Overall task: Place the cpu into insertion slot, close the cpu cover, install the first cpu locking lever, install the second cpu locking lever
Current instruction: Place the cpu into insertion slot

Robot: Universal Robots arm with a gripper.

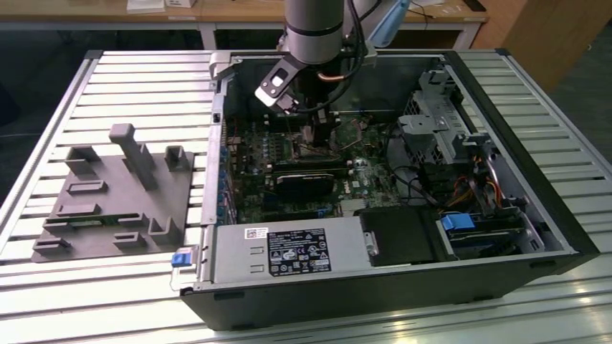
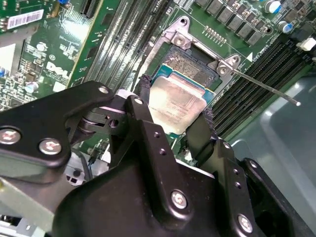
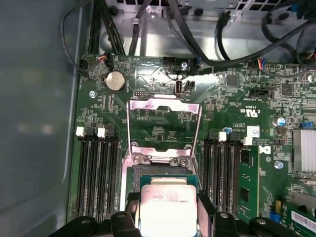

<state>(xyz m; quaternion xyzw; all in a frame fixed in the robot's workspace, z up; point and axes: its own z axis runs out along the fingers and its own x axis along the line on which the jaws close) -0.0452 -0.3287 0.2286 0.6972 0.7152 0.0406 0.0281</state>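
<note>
Motherboard (image 3: 237, 84): end effector (image 2: 175, 101) holds cpu (image 3: 168, 210); cpu cover (image 3: 165, 102) open

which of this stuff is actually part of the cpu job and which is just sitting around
In the job: gripper, shut on the cpu; socket; cpu cover, flipped open; lever.

Just about: grey fixture; power supply; coin battery; memory slots.

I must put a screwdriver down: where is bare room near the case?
Bare table slats border the grey fixture on its far and near sides. Inside the computer case is crowded: cables, end effector holding the cpu.
</note>
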